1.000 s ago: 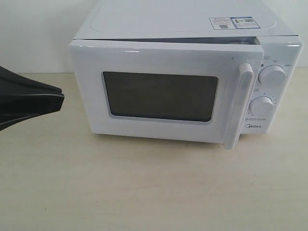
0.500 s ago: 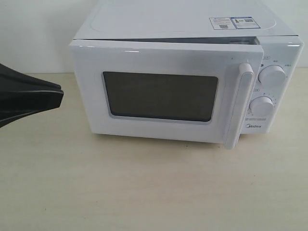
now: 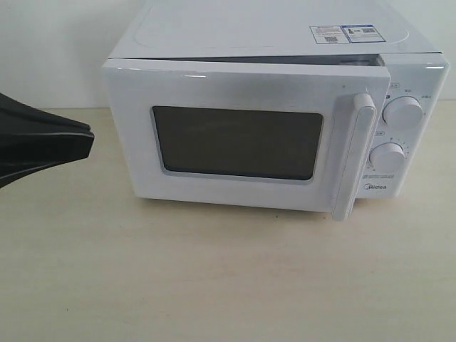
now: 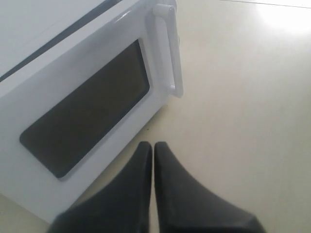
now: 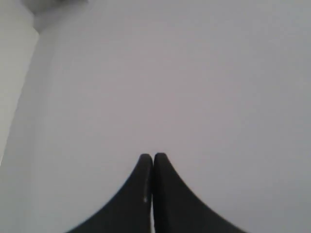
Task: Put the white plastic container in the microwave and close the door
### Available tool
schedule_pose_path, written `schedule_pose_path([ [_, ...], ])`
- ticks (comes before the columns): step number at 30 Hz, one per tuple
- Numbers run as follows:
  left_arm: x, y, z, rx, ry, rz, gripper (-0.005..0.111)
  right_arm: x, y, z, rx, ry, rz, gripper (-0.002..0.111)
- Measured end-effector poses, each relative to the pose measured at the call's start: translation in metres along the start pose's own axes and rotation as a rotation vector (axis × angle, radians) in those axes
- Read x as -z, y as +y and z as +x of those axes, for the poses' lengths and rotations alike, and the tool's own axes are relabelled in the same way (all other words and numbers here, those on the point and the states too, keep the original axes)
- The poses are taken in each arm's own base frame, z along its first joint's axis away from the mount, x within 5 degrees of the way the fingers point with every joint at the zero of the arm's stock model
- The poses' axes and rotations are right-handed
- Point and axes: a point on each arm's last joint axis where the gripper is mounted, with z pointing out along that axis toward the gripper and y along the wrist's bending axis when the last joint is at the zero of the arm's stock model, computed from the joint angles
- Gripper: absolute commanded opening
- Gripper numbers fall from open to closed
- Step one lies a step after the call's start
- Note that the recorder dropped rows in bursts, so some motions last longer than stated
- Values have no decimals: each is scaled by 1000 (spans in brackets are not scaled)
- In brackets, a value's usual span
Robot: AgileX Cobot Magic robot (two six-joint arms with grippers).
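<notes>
Risks: the door (image 3: 235,89) is not latched. A dark gap runs along its top edge, and the handle (image 3: 355,157) side stands forward of the dials (image 3: 404,112). If no firm push lands there, the task ends with the door ajar. A push close to the hinge edge, at frame left, gets poor leverage. A closed fingertip could skid off the glossy face or the window (image 3: 235,142). A hard shove may slide the whole microwave (image 3: 271,28) back on the table (image 3: 214,285).

Left gripper (image 3: 89,142): jaws pressed together, holding nothing. It sits at the left-centre edge of the exterior view, well apart from the door. In the left wrist view (image 4: 153,145) its tips aim at the table just in front of the door's lower edge.

Right gripper (image 5: 153,158): jaws together, empty, facing a blank pale surface. It is not in the exterior view, so I can't tell where it is.

The white plastic container is not visible in any view. It is likely inside behind the dark window, but that can't be confirmed, so its orientation is unknown.

Orientation: the microwave fills the upper centre and right of the exterior view. Its long axis runs left-right across the frame and its front faces the camera. The handle bar is vertical, and the door's free edge is at frame right.
</notes>
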Motion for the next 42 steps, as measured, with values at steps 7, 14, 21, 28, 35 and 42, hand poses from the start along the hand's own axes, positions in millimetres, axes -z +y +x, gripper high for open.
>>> schedule_pose_path([
  [7, 0, 0, 0, 3, -2, 1, 4, -35, -17, 39, -262, 575, 327, 0],
  [14, 0, 0, 0, 3, -2, 1, 4, -31, -31, 114, -338, 1114, 494, 0],
  [21, 0, 0, 0, 3, -2, 1, 4, -18, -24, 173, -453, 1517, 545, 0],
  [28, 0, 1, -1, 2, -7, -8, 4, -13, -1, 219, -460, 1725, 312, 0],
  [35, 0, 0, -1, 5, -9, -7, 4, -19, 14, 258, -380, 1644, 152, 0],
  [42, 0, 0, -1, 9, -11, -6, 4, -35, 8, 263, -253, 1450, 118, 0],
])
